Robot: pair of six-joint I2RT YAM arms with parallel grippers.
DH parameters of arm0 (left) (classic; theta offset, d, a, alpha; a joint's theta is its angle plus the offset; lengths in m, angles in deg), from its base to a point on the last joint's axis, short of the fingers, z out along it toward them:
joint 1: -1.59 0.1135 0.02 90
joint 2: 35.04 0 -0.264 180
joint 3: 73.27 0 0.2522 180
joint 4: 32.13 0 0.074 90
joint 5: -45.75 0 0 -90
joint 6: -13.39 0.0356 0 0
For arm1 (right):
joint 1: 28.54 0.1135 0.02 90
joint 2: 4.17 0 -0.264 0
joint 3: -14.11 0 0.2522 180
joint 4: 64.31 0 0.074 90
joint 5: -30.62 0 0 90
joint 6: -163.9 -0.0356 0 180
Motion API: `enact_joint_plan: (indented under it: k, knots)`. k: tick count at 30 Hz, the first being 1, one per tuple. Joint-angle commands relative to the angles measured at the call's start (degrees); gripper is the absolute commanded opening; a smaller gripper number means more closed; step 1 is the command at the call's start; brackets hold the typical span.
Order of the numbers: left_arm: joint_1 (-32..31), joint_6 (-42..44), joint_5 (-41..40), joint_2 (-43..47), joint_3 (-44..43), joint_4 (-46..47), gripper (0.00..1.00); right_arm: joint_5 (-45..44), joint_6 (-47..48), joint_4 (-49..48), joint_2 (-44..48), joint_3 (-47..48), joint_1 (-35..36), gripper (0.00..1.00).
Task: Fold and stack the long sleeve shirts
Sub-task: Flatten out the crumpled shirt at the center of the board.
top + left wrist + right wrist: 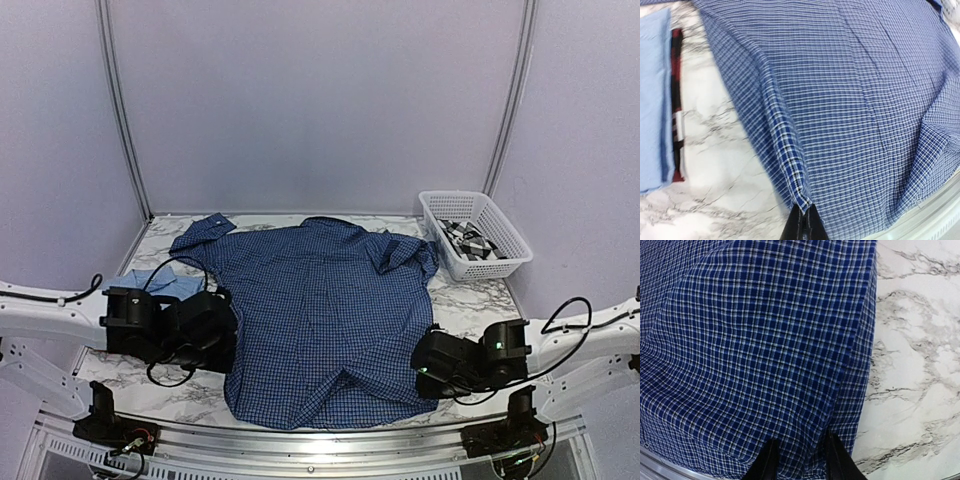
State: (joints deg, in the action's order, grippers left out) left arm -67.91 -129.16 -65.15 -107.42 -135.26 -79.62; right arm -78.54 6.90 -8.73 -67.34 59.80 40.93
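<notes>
The navy fine-check shirt (pixel 320 320) lies spread flat across the middle of the table, collar at the far side. My left gripper (pixel 222 340) is at the shirt's left edge; in the left wrist view the gripper (pixel 803 216) is shut on a fold of the shirt's hem (pixel 790 165). My right gripper (pixel 428 370) is at the shirt's lower right edge; in the right wrist view the gripper (pixel 801 460) is open, its fingers (pixel 837 457) apart with the navy cloth (pixel 765 350) between them. A folded light blue shirt (pixel 652 100) lies on a dark red one (pixel 676 100) at the left.
A white lattice basket (pixel 500 262) stands at the back right with the black-and-white checked shirt (pixel 468 238) in it. The folded light blue shirt (pixel 150 283) lies behind my left arm. A metal rail (pixel 300 440) runs along the near edge.
</notes>
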Motion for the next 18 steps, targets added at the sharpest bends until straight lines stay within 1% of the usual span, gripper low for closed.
enact_joint_plan:
  k: [1, 5, 6, 9, 12, 15, 18]
  knots:
    - [-0.2, -6.5, -3.6, 8.6, 5.3, -7.2, 0.00, 1.7, -0.3, -1.5, -0.8, -0.3, -0.6, 0.24]
    - [-0.2, -8.2, -3.2, 13.6, 8.4, -9.6, 0.00, 2.1, -1.3, 0.2, 0.0, -1.1, -0.7, 0.03]
    - [-0.2, -8.5, -3.1, 14.2, 9.0, -9.8, 0.00, 2.1, -1.6, 1.0, 0.3, -1.2, -0.8, 0.00]
    - [-0.2, -9.3, -2.7, 15.1, 10.2, -10.3, 0.00, 1.1, -3.5, 6.4, 2.8, -1.3, -1.0, 0.00]
    - [-0.2, -10.1, -2.5, 15.6, 11.3, -10.9, 0.00, 0.3, -5.8, 13.1, 8.1, -1.6, -2.0, 0.00]
    - [-0.2, -10.9, -2.2, 16.4, 12.4, -11.5, 0.00, 1.2, -6.3, 14.1, 15.7, -2.6, -4.2, 0.00]
    - [-0.1, -11.9, -2.0, 17.1, 13.1, -12.3, 0.00, 1.6, -6.2, 14.7, 21.0, -2.7, -7.1, 0.00]
